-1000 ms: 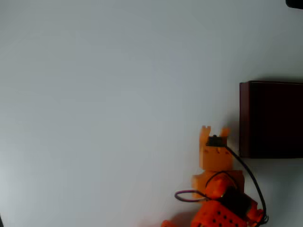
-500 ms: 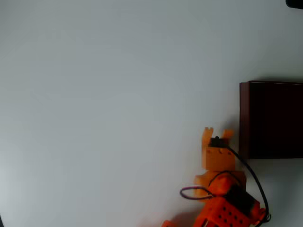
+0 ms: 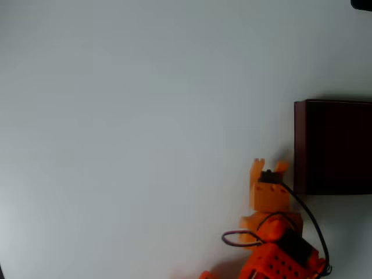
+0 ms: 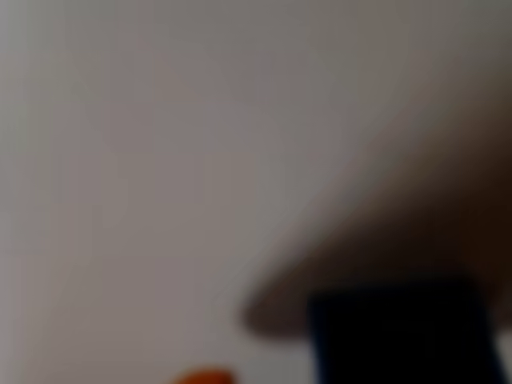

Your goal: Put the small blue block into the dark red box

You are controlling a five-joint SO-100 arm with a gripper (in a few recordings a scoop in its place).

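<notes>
Overhead view: the work surface is a plain white table (image 3: 145, 116), evenly lit, matte, with a faint grey cast toward the lower left corner; a small dark shape sits at the top right corner of the picture, too little of it visible to identify. The dark red box (image 3: 334, 148) stands at the right edge, partly cut off by the picture border; its thin reddish-brown left wall shows clearly, its interior is very dark. The orange gripper (image 3: 268, 165) lies just beside the box's lower left corner, fingertips pointing up the picture with a small gap between them; whether they grip anything I cannot tell. A black cable and a purple wire loop over the arm's body. The small blue block cannot be made out. Wrist view: heavily blurred; pale surface, a dark mass at lower right, an orange sliver at the bottom edge.
</notes>
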